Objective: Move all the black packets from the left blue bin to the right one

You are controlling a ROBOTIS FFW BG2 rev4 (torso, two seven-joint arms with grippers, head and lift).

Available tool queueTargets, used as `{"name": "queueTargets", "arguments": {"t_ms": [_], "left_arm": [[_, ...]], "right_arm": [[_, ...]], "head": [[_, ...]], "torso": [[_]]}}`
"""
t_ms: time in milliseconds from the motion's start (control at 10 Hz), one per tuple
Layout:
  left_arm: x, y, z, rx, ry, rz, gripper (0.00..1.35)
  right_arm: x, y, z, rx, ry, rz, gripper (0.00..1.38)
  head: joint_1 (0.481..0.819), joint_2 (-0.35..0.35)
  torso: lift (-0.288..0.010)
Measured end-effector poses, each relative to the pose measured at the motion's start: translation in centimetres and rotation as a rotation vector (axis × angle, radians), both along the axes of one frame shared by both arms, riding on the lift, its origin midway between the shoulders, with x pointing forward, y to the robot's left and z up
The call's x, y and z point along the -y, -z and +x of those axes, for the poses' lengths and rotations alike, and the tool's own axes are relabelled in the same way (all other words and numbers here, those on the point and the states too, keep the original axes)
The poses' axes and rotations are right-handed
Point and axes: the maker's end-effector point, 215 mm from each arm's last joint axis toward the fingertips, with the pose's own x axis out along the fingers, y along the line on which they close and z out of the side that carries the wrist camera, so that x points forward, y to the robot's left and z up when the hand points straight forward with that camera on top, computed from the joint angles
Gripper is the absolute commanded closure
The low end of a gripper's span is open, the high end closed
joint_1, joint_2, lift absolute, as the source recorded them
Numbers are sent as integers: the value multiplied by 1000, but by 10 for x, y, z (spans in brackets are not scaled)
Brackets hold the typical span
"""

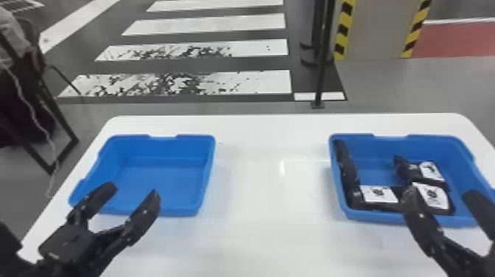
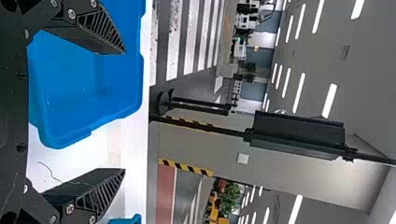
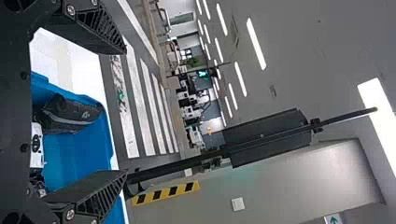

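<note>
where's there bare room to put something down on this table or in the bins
Widest is the white tabletop between the left blue bin and the right blue bin. The left blue bin's floor is bare too, beyond the left pincer. Black packets crowd the right one's left side, middle and near edge.

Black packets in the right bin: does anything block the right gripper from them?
Nothing visible stands between the right gripper and the black packets; the right blue bin is open-topped, and in the head view one finger overlaps a packet.
</note>
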Motion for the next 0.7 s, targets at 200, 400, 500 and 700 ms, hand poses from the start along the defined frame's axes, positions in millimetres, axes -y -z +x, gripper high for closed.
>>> {"name": "queueTargets", "arguments": {"t_ms": [200, 400, 500, 700], "left_arm": [[1, 1, 0, -2, 1, -4, 163], [2, 1, 0, -2, 3, -6, 163], [2, 1, 0, -2, 3, -7, 163], [2, 1, -1, -2, 3, -10, 163]], "right_arm": [[0, 0, 0, -1, -1, 4, 116], [0, 0, 0, 1, 0, 5, 116], [0, 0, 0, 2, 0, 5, 116], [0, 0, 0, 2, 0, 6, 117]], "head": [[695, 121], [695, 120], [695, 119], [695, 119]], "torso": [[-185], [-185], [-185], [-185]]}}
